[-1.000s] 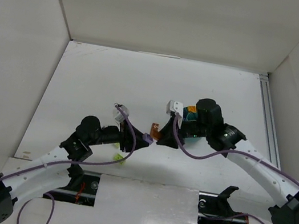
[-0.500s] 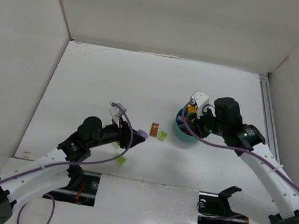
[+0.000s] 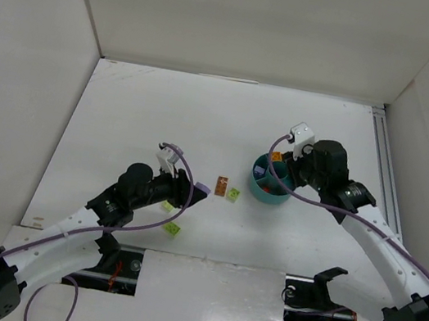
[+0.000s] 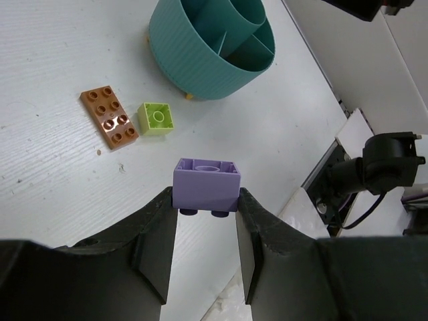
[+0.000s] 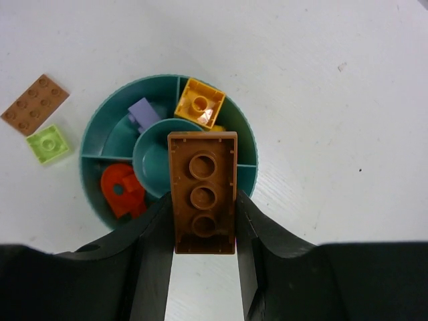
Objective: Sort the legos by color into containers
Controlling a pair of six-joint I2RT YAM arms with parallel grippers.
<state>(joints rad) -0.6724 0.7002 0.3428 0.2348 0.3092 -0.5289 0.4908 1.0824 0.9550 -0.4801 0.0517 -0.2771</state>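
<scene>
Grippers: both are busy, each one pinching a lego and holding it up off the table
Left gripper: fingers are squeezing a purple lego, one finger pressing on each side of it
Ahead of left gripper: a flat orange-brown lego and a lime lego are lying side by side on the table, just past the tips and off to the left
Further ahead: the teal bowl is sitting beyond those two, well apart from the left tips
Behind left gripper: a second lime lego is lying on the table right beside the arm
Right gripper: fingers are clamping a brown lego lengthwise, its hollow underside facing up at the wrist camera
Under right gripper: the bowl is sitting straight below, and the brown lego is hanging over its central cup
Inside the bowl: a yellow lego is resting in the compartment ahead of the right tips, a small purple lego in the one to its left, and an orange-red lego in the compartment left of the tips
</scene>
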